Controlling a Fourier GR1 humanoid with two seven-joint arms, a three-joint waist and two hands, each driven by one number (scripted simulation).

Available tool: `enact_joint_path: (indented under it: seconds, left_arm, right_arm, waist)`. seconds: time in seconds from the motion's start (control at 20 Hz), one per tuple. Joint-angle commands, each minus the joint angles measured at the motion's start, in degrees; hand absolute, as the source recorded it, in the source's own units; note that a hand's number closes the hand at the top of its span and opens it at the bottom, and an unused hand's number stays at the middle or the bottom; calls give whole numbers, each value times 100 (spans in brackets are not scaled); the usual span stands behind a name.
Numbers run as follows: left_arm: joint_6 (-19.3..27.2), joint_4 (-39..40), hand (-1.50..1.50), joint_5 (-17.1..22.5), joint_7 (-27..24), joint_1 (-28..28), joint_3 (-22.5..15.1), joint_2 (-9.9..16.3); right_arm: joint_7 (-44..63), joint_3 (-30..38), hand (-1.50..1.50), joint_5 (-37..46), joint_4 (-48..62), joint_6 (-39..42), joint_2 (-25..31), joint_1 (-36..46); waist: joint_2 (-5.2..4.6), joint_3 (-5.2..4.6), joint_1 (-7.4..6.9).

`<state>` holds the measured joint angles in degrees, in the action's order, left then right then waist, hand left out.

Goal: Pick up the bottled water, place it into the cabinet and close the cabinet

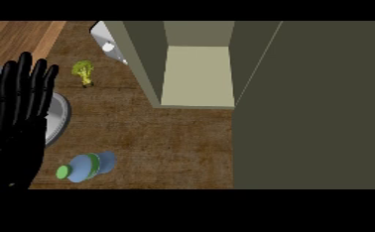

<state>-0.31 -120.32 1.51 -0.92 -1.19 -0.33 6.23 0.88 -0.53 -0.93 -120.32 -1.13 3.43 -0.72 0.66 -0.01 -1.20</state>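
The bottled water (89, 166), pale blue with a green cap and green band, stands on the wooden counter near the lower left. The olive cabinet (147, 62) stands at the upper middle with its pale interior shelf (198, 77) exposed; its open door (307, 107) fills the right side of the view. My left hand (22, 112) shows at the left edge, open with fingers straight and pointing up, left of and above the bottle, not touching it. My right hand does not show.
A small broccoli floret (84, 72) sits on the counter left of the cabinet. A grey round plate (58, 119) lies partly behind my left hand. A white appliance (106, 42) stands at the cabinet's upper left corner.
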Motion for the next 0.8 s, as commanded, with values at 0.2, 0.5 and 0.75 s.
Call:
enact_joint_path:
  seconds: [0.2,0.5,0.75]
  left_arm:
    - [-1796,-1261,-150,1220,-885,1286,-627,502]
    - [-2352,-845,-150,2706,6,3055,-695,833]
    - [-3252,-971,-150,3175,-640,4324,-59,1273]
  right_arm:
    - [-186,-276,-150,472,-541,155,196,-549]
    - [752,-633,-150,-1226,-501,156,-333,-1280]
    - [855,-548,-150,-1684,-1276,628,-94,-2202]
  waist:
    - [17,-14,38]
    - [-13,-7,-43]
    - [-20,-1,66]
